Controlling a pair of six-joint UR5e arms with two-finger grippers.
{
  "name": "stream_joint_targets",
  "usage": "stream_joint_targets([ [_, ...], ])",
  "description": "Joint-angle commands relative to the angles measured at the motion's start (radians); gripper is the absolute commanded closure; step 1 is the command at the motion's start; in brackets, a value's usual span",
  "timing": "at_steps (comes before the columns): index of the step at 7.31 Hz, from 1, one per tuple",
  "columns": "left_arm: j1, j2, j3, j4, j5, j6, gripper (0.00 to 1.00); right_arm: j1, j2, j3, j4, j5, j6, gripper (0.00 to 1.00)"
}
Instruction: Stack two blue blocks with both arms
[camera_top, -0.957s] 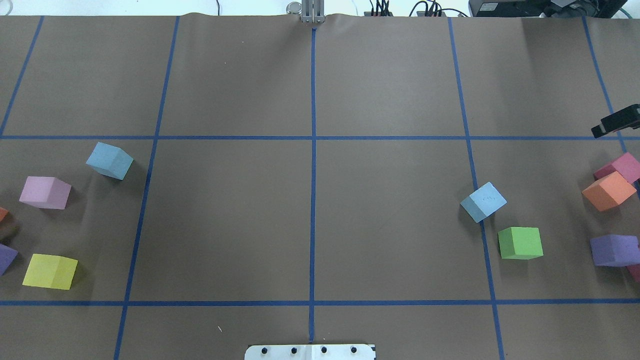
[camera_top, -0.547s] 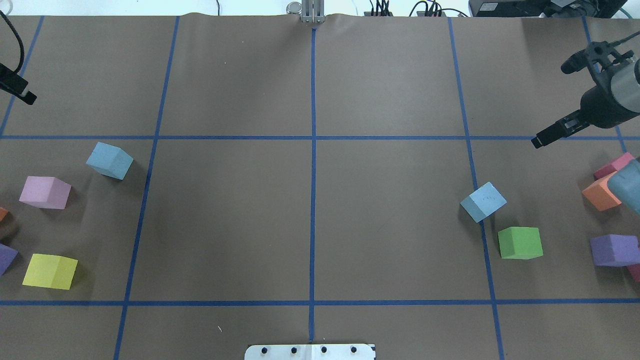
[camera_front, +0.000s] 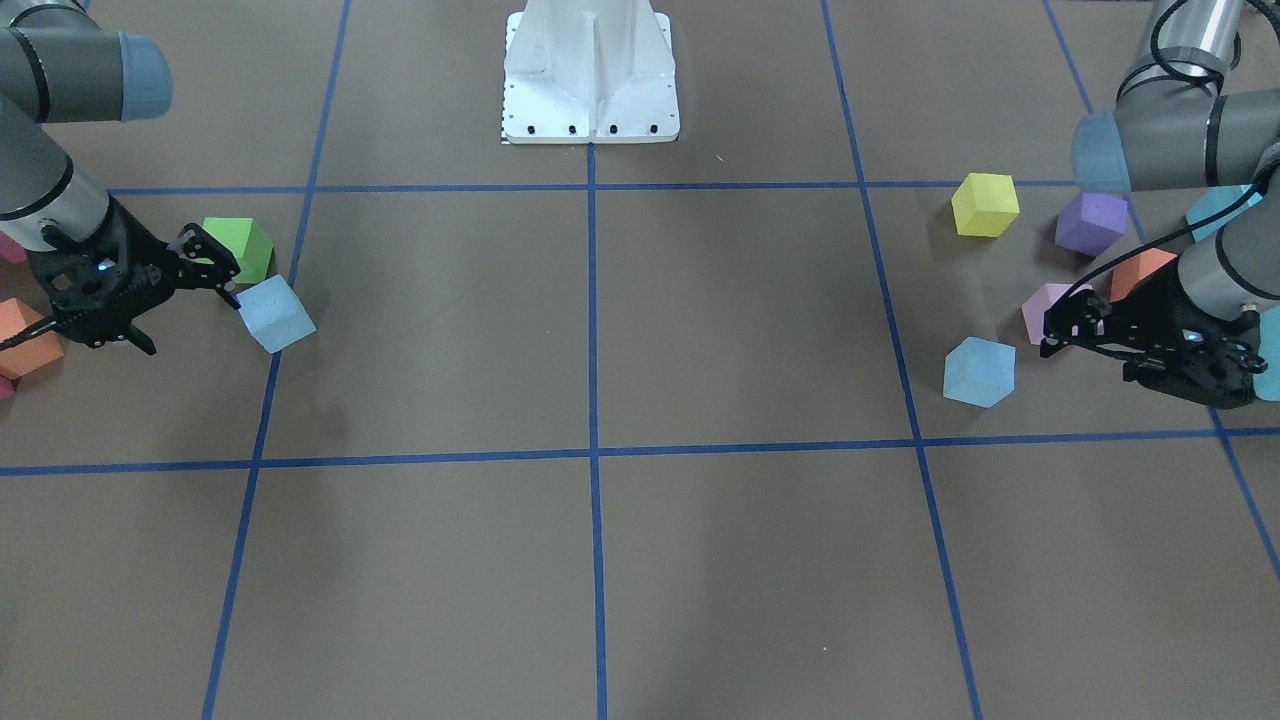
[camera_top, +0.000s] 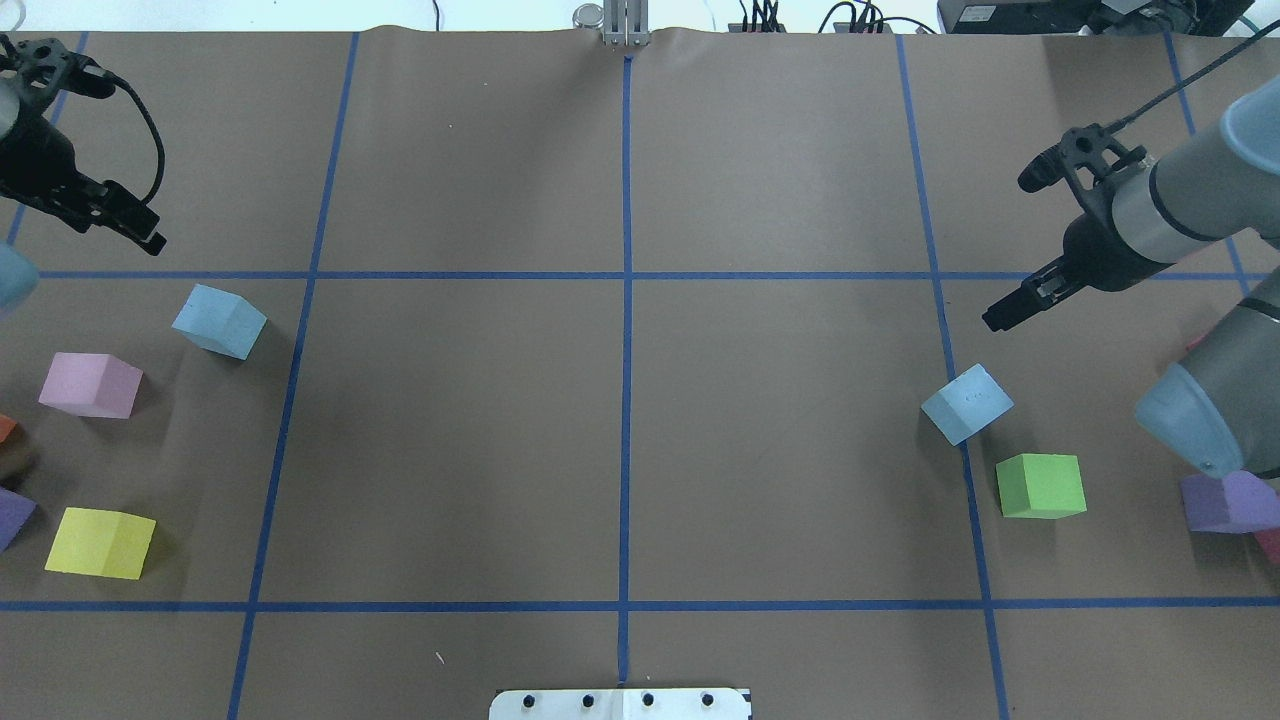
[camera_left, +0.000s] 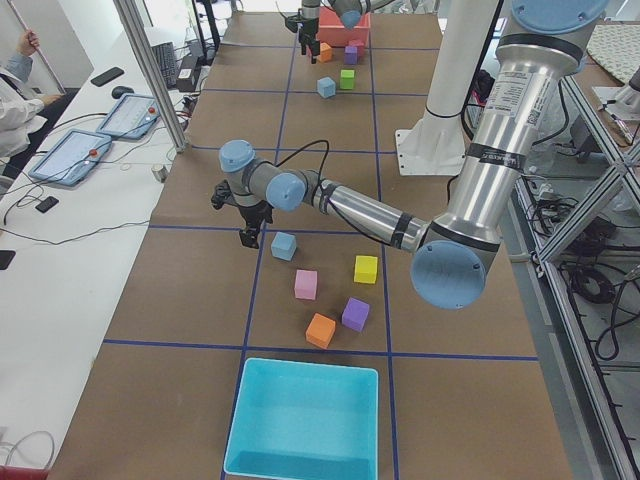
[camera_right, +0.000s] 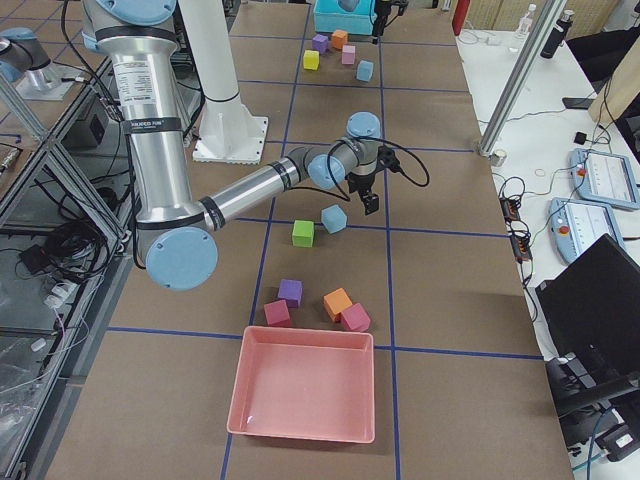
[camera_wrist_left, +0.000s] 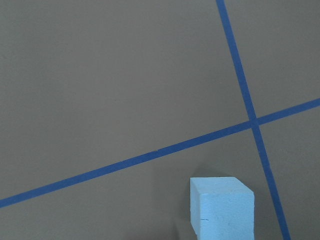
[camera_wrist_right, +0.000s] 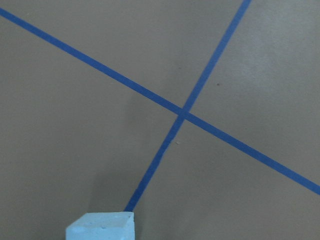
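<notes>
Two pale blue cubes lie on the brown table. One blue cube (camera_top: 220, 320) is on the left; my left gripper (camera_top: 148, 236) hovers beyond it, jaws apart and empty, also in the front view (camera_front: 1090, 362). The other blue cube (camera_top: 967, 403) is on the right; my right gripper (camera_top: 997, 317) hovers just beyond it, jaws apart and empty, also in the front view (camera_front: 195, 318). Each wrist view shows its cube at the bottom edge: the left cube (camera_wrist_left: 222, 210) and the right cube (camera_wrist_right: 102, 227). No fingers show in the wrist views.
A green cube (camera_top: 1040, 485) sits close to the right blue cube. A purple cube (camera_top: 1225, 500) is at the right edge. Pink (camera_top: 90, 385) and yellow (camera_top: 100, 542) cubes lie near the left blue cube. A turquoise bin (camera_left: 305, 420) and a pink bin (camera_right: 305, 395) stand at the table ends.
Both arms have swung in from the table's sides. The right gripper moved left and nearer its blue cube; the left gripper moved right toward its blue cube. The cubes have not moved.
</notes>
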Motion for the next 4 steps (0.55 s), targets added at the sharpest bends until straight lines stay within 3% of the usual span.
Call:
stream_joint_targets([
  [1,0.053,0.006,0.0,-0.063,0.019,-0.072,0.0,-0.086,0.005,0.007,0.0,-0.051,0.043,0.0],
  [4,0.104,0.007,0.002,-0.079,0.038,-0.135,0.01,-0.133,-0.006,0.013,0.001,-0.074,0.1,0.0],
])
